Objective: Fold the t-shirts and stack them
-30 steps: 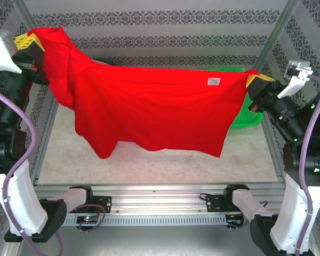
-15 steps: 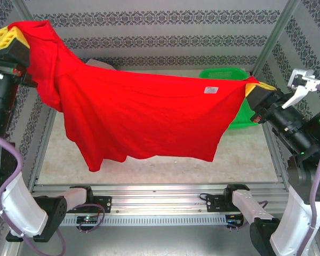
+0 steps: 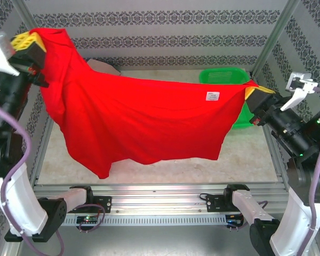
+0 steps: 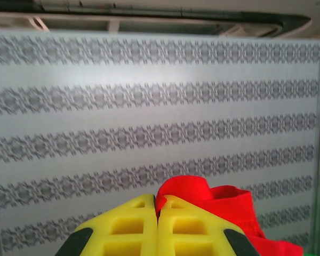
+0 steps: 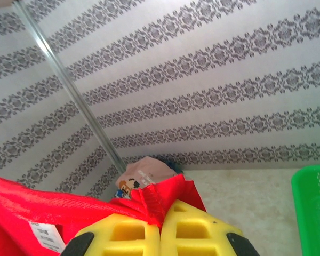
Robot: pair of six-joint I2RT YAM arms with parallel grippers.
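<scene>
Top external: red t-shirt (image 3: 144,122), white label (image 3: 213,96)

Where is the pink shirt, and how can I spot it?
Find the big red shirt hanging in the air across the table. Behind its high left end, at the table's far edge, lies a crumpled pink shirt. It is the pale one with a little cartoon picture, not bright red.

red t-shirt (image 3: 144,120) stretched between left gripper (image 3: 32,40) and right gripper (image 3: 252,89) (label (image 3: 213,96) visible), green basket (image 3: 224,76) behind
</scene>
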